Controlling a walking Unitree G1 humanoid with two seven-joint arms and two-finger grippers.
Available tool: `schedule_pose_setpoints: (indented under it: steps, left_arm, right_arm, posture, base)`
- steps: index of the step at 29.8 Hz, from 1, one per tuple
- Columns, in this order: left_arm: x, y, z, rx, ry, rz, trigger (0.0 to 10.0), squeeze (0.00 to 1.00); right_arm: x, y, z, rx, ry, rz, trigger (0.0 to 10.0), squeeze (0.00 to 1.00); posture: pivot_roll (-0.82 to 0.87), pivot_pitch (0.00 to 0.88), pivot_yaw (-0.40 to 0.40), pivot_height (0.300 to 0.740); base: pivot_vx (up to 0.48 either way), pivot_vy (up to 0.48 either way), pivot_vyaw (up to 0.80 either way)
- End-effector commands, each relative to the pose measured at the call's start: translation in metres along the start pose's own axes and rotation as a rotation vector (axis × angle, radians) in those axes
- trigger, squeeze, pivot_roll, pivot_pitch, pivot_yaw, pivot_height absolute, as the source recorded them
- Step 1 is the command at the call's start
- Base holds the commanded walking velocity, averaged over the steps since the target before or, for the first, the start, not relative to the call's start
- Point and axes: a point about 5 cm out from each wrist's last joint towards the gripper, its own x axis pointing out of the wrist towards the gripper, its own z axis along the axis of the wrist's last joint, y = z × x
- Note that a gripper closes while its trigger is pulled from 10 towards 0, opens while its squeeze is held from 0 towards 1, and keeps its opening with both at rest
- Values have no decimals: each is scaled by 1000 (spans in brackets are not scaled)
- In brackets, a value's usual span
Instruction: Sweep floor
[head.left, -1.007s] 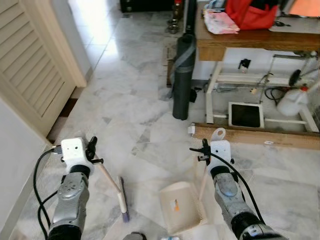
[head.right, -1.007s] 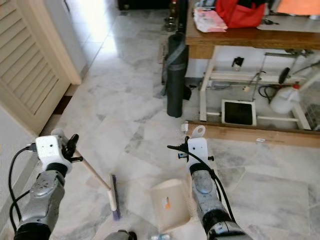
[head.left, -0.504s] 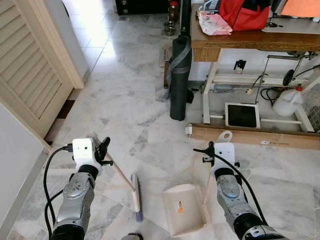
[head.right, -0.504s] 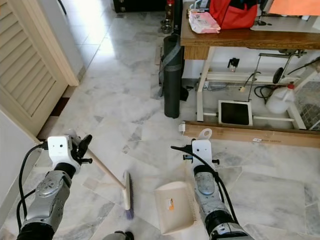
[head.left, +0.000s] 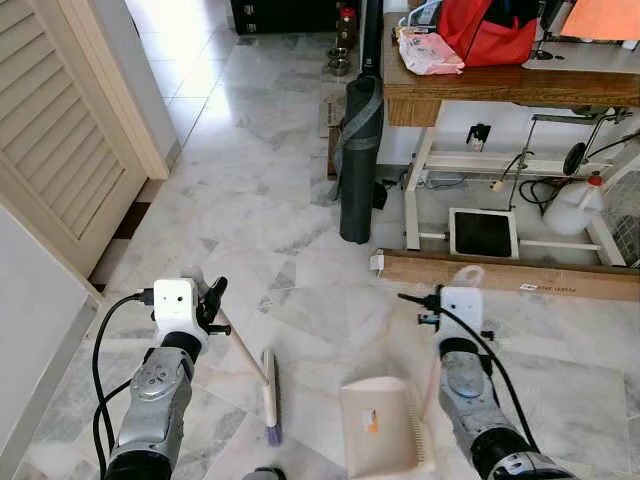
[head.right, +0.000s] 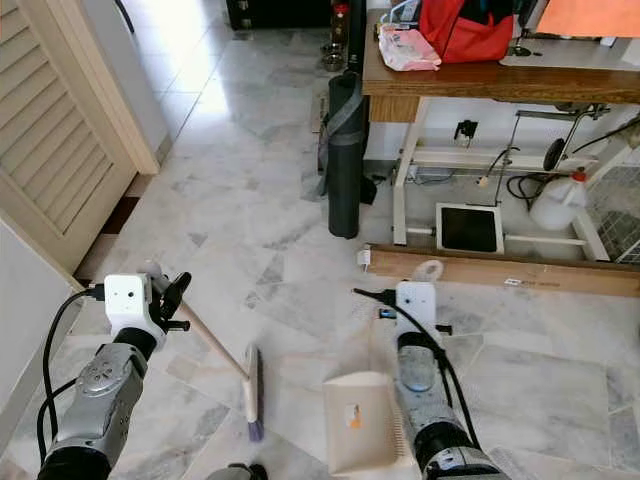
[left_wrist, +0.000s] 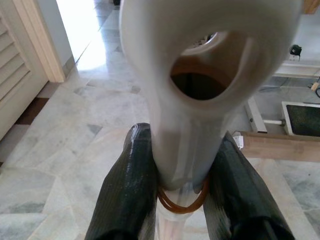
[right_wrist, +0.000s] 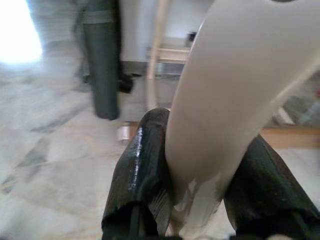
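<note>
Both silver arms reached forward and down over the marble floor (head.left: 250, 200). The left gripper (left_wrist: 182, 187) was clamped on the broom (head.left: 262, 385) handle, and the right gripper (right_wrist: 200, 192) was pinched tight around the dustpan (head.left: 385, 440) handle.

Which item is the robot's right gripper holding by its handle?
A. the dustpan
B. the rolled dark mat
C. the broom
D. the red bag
A. The right gripper is clamped on the pale handle of the dustpan, whose pan rests on the marble floor, while the left gripper holds the broom.
</note>
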Motion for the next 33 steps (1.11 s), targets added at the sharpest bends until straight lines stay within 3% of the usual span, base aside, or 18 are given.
schedule_pose_setpoints:
  steps: [1,19,27,33]
  left_arm:
    - [-4,2,-5,26,12,1,10000,0]
    - [-1,-4,-3,94,-27,-39,10000,0]
    - [2,-6,-4,117,-10,-91,10000,0]
    - [4,-11,-2,118,-2,-153,10000,0]
  right_arm:
    - [-1,-12,-5,-18,14,-48,10000,0]
    - [-2,-14,-6,-14,1,-22,10000,0]
    - [-2,-10,-10,-105,21,95,10000,0]
    - [-3,-1,-13,-98,63,192,10000,0]
  posture:
    - [120,69,45,740]
    - [113,35,39,740]
    - [101,35,35,740]
    - [105,36,30,740]
  base:
    - [0,0,0]
    - [0,0,0]
    - [0,0,0]
    - [0,0,0]
